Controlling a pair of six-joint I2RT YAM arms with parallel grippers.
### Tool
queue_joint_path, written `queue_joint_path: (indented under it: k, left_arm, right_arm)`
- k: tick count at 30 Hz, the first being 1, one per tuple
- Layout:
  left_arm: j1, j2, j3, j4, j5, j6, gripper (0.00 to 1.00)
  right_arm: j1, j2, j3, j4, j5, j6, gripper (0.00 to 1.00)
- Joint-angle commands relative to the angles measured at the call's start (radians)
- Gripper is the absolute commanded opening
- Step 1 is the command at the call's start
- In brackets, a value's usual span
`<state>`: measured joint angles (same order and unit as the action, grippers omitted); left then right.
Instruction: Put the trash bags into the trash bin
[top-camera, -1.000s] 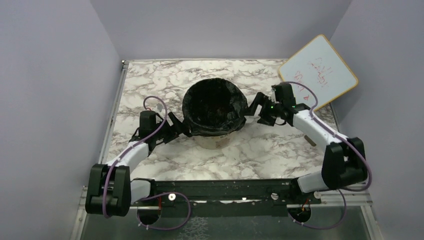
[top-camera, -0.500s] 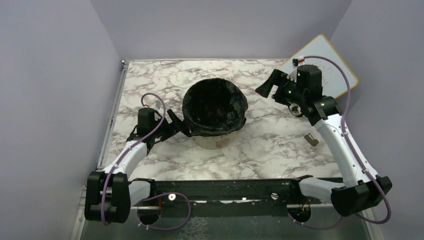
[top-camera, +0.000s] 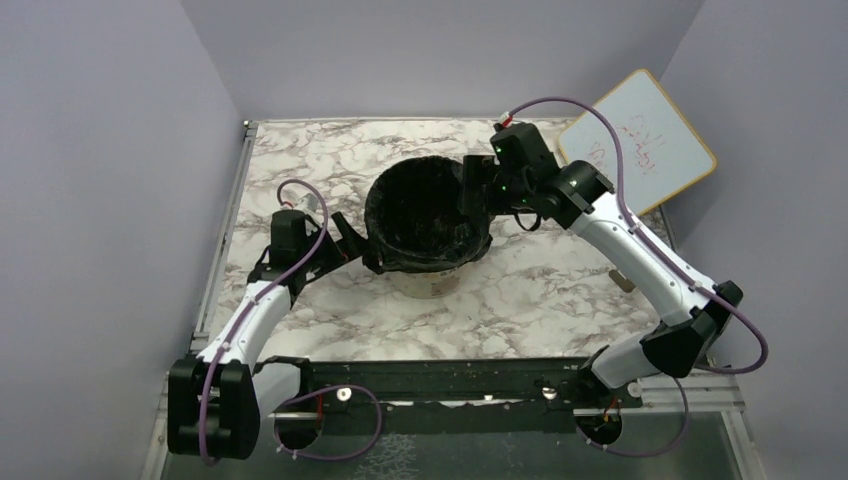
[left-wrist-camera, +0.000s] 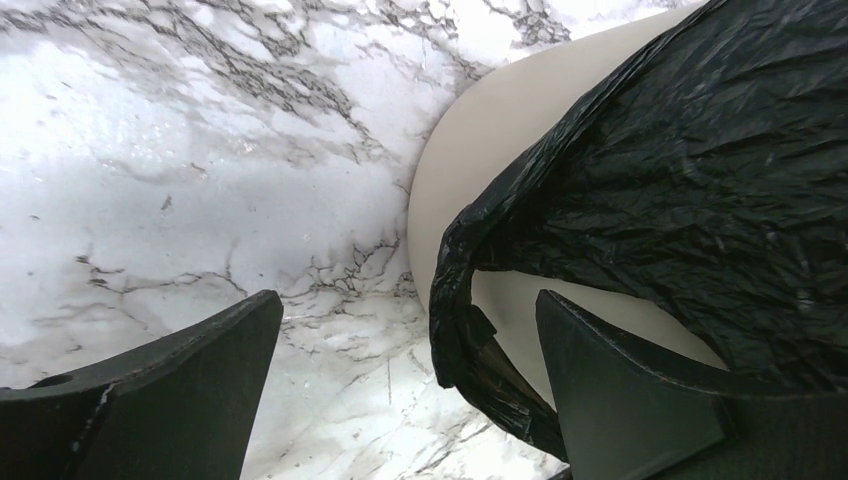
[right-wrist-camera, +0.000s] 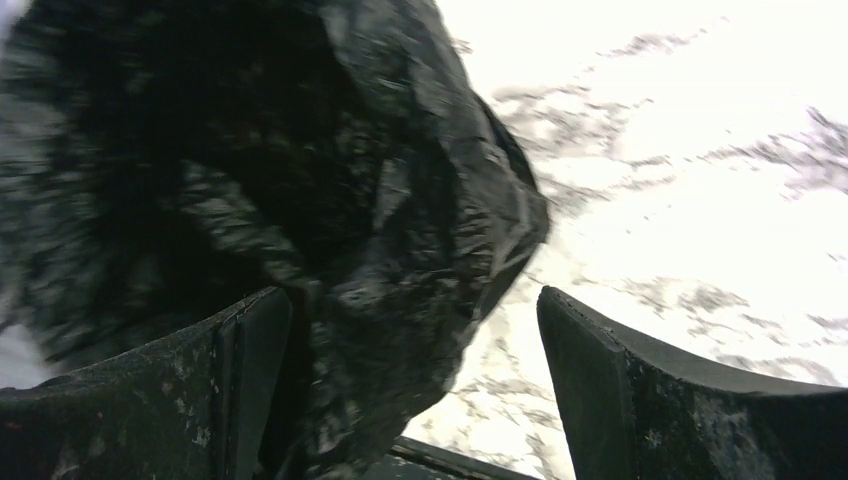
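Bin (top-camera: 432, 284): round beige tub, upright at the middle of the table (top-camera: 560, 300). From above, only a strip of its lower wall shows beneath the bag.
Bag (top-camera: 430, 212): glossy black, crinkled. It sits inside the bin as a liner, mouth open upward, with its edge folded out over the rim and hanging down the outside.
Bag hem, left side: in the left wrist view it ends in a loose bunched corner part-way down the beige wall, with bare wall beside and under it.
Left gripper (top-camera: 354, 250): low beside the bin's left wall, part-way up the bin's side. The jaws are spread wide and hold nothing.
Left fingers (left-wrist-camera: 170, 400): the hem corner hangs in the gap between them, nearer the one on the right of that view. Whether it touches that finger cannot be told.
Right gripper (top-camera: 472, 192): raised at the bin's right rim, pointing in toward the bag, jaws spread wide.
Right fingers (right-wrist-camera: 620, 400): that view is blurred. The bag's turned-over rim fills much of the gap between them. Nothing is pinched, and contact cannot be told.
Table: white marble pattern with grey veins.
Whiteboard (top-camera: 640, 140): white face, yellow frame, red scribbles. It stands tilted at the far right corner, behind the right arm.
Cables (top-camera: 300, 215): purple, looping along both arms.
Grey piece (top-camera: 622, 281): small, on the table by the right arm and partly hidden. Its kind cannot be told.
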<state>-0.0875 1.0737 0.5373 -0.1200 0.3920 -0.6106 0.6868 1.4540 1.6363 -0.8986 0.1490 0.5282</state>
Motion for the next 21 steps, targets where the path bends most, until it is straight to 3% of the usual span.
queue_joint_path:
  k: [1, 5, 8, 14, 21]
  left_arm:
    - [-0.004, -0.033, 0.053, -0.068, -0.059, 0.051, 0.99]
    - [-0.004, -0.026, 0.067, -0.051, -0.011, 0.032, 0.99]
    - [-0.004, -0.027, 0.084, -0.051, 0.007, 0.030, 0.99]
    - [-0.003, -0.048, 0.132, -0.077, 0.045, 0.023, 0.99]
    - [-0.003, -0.066, 0.174, -0.115, 0.031, 0.039, 0.99]
  right_arm:
    - [0.022, 0.012, 0.024, -0.101, 0.194, 0.021, 1.00]
    - [0.022, 0.066, 0.034, -0.085, 0.106, -0.008, 1.00]
    - [0.026, 0.106, 0.035, -0.075, 0.042, -0.020, 0.94]
    - [0.029, 0.138, 0.001, -0.062, 0.143, -0.023, 0.71]
    - [0.036, 0.165, -0.025, -0.044, 0.157, -0.057, 0.45]
